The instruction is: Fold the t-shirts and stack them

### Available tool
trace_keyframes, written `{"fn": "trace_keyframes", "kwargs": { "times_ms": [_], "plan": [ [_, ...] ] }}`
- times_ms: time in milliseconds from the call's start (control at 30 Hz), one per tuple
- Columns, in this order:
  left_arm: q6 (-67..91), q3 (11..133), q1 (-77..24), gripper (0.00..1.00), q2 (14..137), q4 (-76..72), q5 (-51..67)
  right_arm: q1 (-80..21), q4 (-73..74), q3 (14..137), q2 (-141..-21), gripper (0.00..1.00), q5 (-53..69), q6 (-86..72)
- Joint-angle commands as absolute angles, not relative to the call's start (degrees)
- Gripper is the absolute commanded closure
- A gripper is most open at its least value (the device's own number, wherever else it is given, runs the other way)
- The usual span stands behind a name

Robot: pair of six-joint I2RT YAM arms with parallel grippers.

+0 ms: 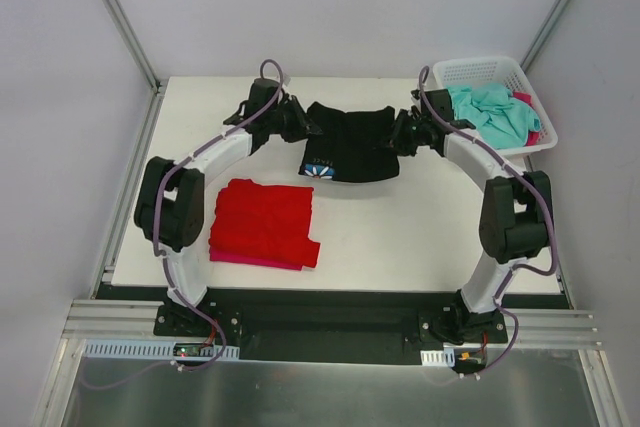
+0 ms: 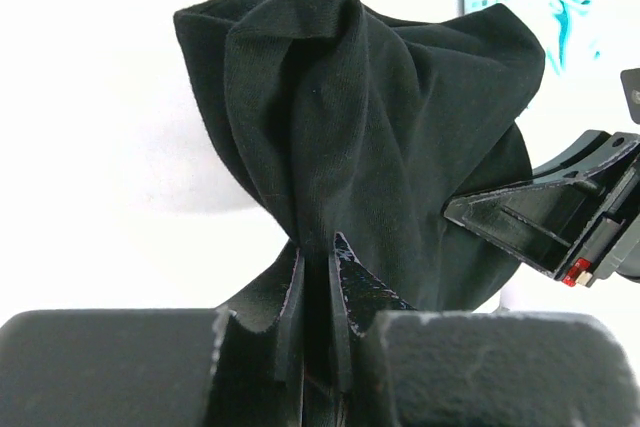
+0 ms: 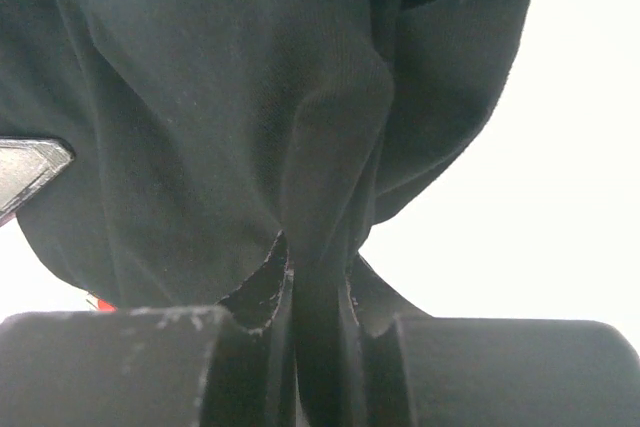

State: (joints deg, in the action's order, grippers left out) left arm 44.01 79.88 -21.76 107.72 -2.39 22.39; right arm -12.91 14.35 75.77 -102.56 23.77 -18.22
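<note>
- Black t-shirt [image 1: 350, 142]: soft, light knit cloth, quite limp. Judged to sag wherever it is unsupported. Not fragile and not slippery, though a thin pinch of it could work loose under a pull.
- Location: slung between the two arms over the far middle of the bench [image 1: 420, 237]. Its lower part, with the blue print [image 1: 320, 170], droops toward the surface; whether it touches cannot be told.
- Left fingers [image 2: 352, 269]: closed on a gathered pinch of the shirt's left side, with cloth fanning up in folds from between them.
- Right fingers [image 3: 262, 282]: closed likewise on a bunched fold at the right side.
- Hold points: judged best at opposite outer edges, so the cloth spreads flat when drawn taut.
- Other stock: red t-shirt [image 1: 265, 219] folded on a pink t-shirt [image 1: 250, 260], near left; teal t-shirt [image 1: 490, 112] in the basket [image 1: 478, 67], far right.
</note>
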Motion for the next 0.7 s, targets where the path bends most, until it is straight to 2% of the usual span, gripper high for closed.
{"fn": "trace_keyframes", "kwargs": {
  "times_ms": [0, 233, 667],
  "plan": [
    [41.1, 81.8, -19.5, 1.0, 101.5, 1.7, 22.1, -15.4, 17.5, 79.3, -98.7, 0.99, 23.5, -18.3],
    [36.1, 80.2, -15.9, 1.0, 94.9, 11.9, 19.9, -21.2, 18.9, 79.5, -96.2, 0.99, 19.7, -20.8],
    [31.2, 70.2, -8.1, 1.0, 80.8, 21.6, 20.3, -36.0, 22.1, 80.1, -93.5, 1.0, 12.5, -23.4]
  ]
}}
